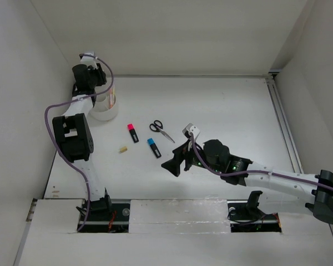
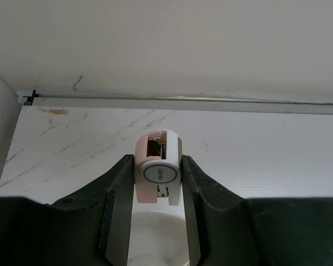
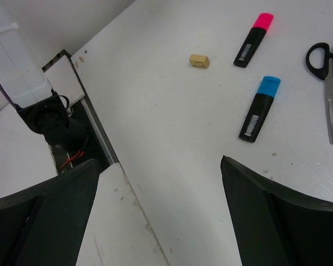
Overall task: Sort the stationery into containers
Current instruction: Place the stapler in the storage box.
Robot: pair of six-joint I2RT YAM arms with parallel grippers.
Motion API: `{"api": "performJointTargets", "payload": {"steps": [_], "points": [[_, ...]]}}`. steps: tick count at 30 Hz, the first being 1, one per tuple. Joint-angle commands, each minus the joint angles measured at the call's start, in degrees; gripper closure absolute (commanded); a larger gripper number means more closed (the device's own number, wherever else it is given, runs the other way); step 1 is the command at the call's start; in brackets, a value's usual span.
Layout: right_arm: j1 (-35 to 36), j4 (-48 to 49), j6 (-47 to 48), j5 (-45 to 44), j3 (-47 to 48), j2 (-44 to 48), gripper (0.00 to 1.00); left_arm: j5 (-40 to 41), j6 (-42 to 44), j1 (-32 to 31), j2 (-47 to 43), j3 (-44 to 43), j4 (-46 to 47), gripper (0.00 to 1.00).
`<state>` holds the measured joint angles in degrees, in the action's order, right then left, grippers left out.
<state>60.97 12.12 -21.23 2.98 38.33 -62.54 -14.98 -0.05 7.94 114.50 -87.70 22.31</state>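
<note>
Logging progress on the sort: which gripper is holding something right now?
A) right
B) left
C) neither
B: the left gripper is clamped on a small pink-and-white item above the white tub, while the right gripper is open and empty.

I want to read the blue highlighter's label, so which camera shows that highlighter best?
Right wrist: the blue highlighter lies large and unobstructed, its label visible. Top external shows it whole but tiny. Left wrist does not show it.
</note>
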Motion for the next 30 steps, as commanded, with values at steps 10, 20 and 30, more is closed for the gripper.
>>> {"api": "performJointTargets", "payload": {"steps": [10,20,30], "points": [[2.9,4.3,-0.9,-1.8,1.0,-0.5,0.04,-2.2,0.1,0.8,-6.7,7.6,6.8,1.0],[4.1,3.2,-0.4,-2.4,2.1,0.1,0.04,-1.6,0.1,0.8,-7.9,9.8,6.8,1.0],[4.6,3.2,-0.4,-2.9,2.1,0.1,0.04,-1.1,0.1,0.8,-7.4,9.8,5.7,1.0]]}}
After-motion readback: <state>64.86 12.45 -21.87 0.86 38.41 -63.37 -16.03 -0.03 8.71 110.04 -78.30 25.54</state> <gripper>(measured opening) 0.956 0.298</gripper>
